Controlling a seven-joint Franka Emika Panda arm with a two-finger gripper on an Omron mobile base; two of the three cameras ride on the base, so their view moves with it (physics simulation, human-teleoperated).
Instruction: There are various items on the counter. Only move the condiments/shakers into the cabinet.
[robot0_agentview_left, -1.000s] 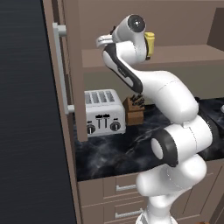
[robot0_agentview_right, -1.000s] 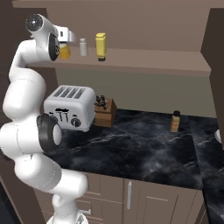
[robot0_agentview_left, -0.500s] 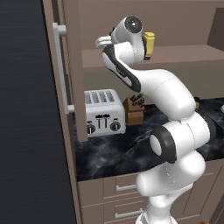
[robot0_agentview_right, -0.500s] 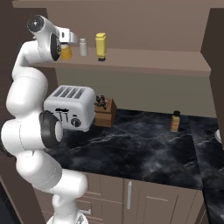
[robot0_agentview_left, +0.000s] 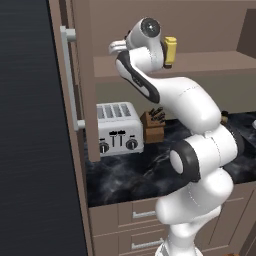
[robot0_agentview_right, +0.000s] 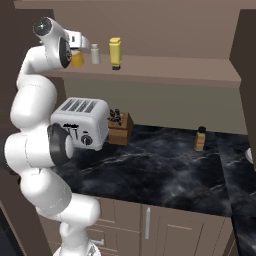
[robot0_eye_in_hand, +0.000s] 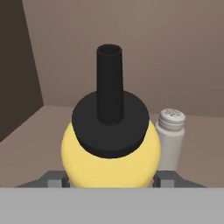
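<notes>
A yellow squeeze bottle (robot0_eye_in_hand: 109, 155) with a black collar and black nozzle sits between my gripper's (robot0_eye_in_hand: 112, 180) fingers, which are shut on its sides. From the right base view the gripper (robot0_agentview_right: 75, 48) holds this bottle (robot0_agentview_right: 77, 59) at the left end of the cabinet shelf (robot0_agentview_right: 175, 71), low over the board. Just to its right on the shelf stand a pale grey shaker (robot0_agentview_right: 95, 53) (robot0_eye_in_hand: 171, 136) and a taller yellow bottle (robot0_agentview_right: 115, 52) (robot0_agentview_left: 170, 50). A small amber bottle (robot0_agentview_right: 200, 138) with a dark cap stands on the black counter (robot0_agentview_right: 165, 170), far right.
The silver toaster (robot0_agentview_right: 82, 122) (robot0_agentview_left: 116, 127) and brown knife block (robot0_agentview_right: 120, 127) (robot0_agentview_left: 153, 125) stand at the back of the counter under the shelf. The open cabinet door with its long bar handle (robot0_agentview_left: 70, 80) hangs left of the arm. The shelf's right half is bare.
</notes>
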